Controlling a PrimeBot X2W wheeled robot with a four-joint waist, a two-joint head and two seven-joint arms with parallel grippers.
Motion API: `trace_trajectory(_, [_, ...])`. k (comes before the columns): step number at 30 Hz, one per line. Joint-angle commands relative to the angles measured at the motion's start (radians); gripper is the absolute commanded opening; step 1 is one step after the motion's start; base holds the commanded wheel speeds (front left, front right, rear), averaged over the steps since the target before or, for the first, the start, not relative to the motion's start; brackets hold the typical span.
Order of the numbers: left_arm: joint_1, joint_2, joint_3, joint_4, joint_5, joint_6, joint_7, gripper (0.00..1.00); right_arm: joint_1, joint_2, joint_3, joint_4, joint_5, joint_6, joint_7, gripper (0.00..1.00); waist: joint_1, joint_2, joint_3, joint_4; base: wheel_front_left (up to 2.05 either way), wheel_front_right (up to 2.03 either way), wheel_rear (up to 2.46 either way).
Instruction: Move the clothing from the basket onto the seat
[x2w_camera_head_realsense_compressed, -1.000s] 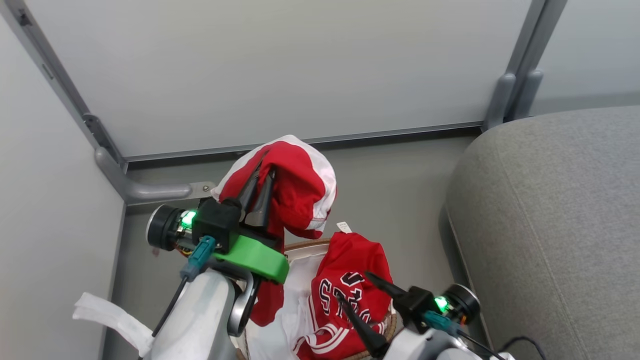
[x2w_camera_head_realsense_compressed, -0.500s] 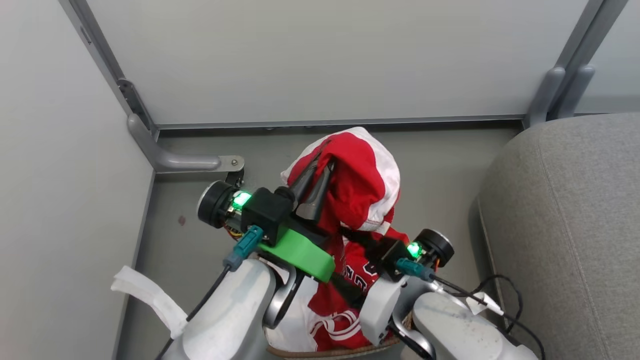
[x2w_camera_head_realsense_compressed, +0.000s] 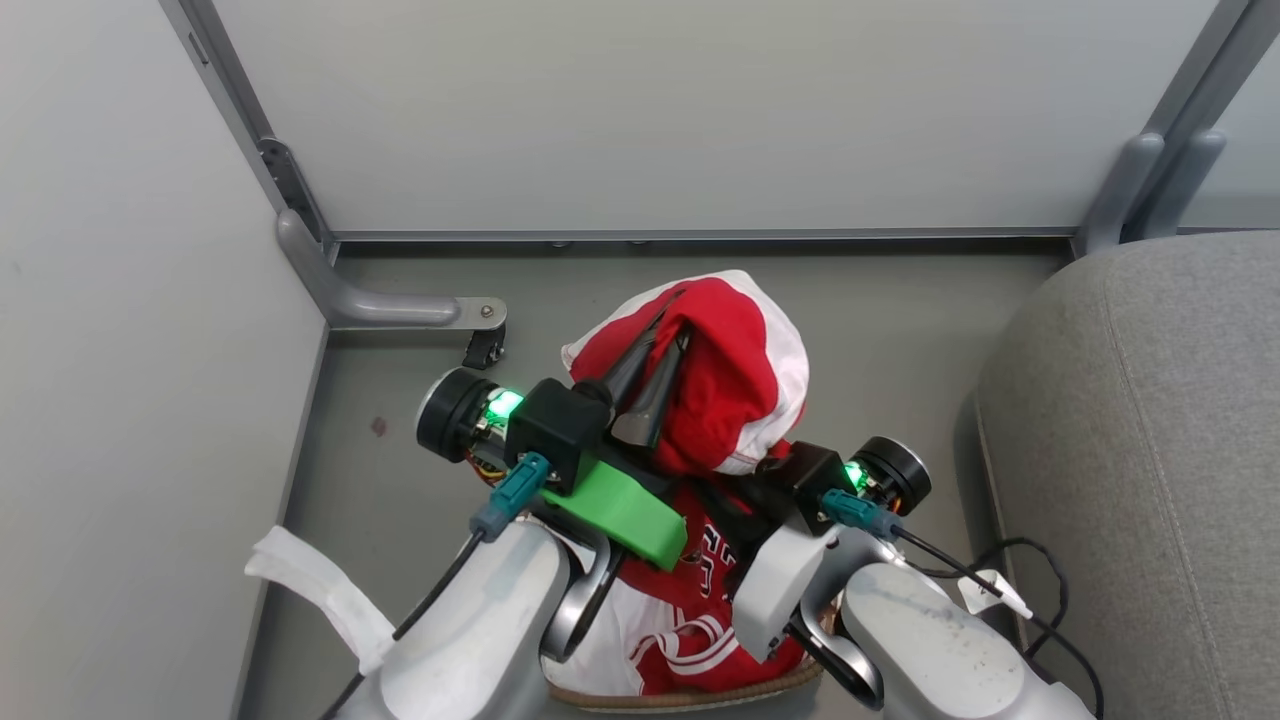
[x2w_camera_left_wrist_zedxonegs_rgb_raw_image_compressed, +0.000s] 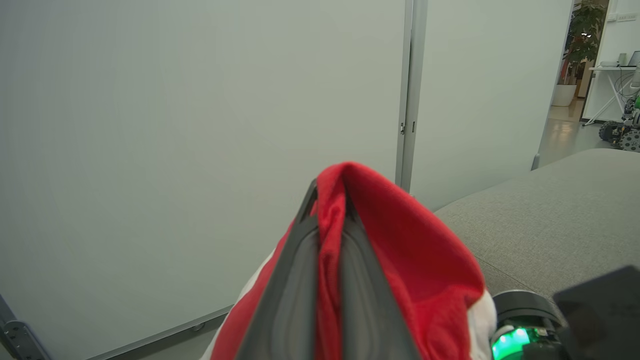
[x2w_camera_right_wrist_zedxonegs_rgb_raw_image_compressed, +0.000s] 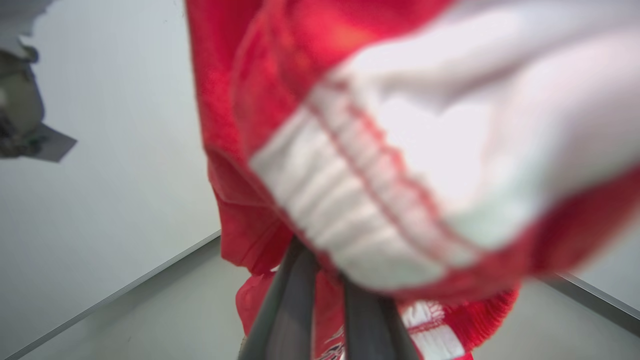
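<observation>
Left gripper (x2w_camera_head_realsense_compressed: 680, 320) is clamping clothing (x2w_camera_head_realsense_compressed: 740, 380) high above basket (x2w_camera_head_realsense_compressed: 690, 698), likely to clear its rim; right gripper (x2w_camera_right_wrist_zedxonegs_rgb_raw_image_compressed: 325, 285) is pinching clothing just above basket.

Left: open floor (x2w_camera_head_realsense_compressed: 400, 300) up to wall panels (x2w_camera_head_realsense_compressed: 650, 110); metal foot (x2w_camera_head_realsense_compressed: 400, 312) juts out.
Right: seat (x2w_camera_head_realsense_compressed: 1150, 450) blocks; narrow floor strip beside basket (x2w_camera_head_realsense_compressed: 690, 697).
Centre: clothing (x2w_camera_head_realsense_compressed: 740, 370) hangs over basket.
</observation>
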Motion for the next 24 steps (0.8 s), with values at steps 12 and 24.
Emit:
trace_trajectory(12, [0.107,0.007,0.113,0.089,0.077,-0.015,0.0,1.0,0.165,-0.005,-0.223,-0.148,-0.085,-0.001,-0.005,0.0,0.0001,0.0,-0.021,-0.135,0.0,0.0,0.0])
trace_trajectory(24, [0.199,0.004,0.21,0.093,0.136,-0.049,0.001,1.0,0.301,-0.004,-0.445,-0.288,-0.141,-0.001,-0.005,0.0,0.0001,0.0,-0.016,-0.444,0.0,0.0,0.0])
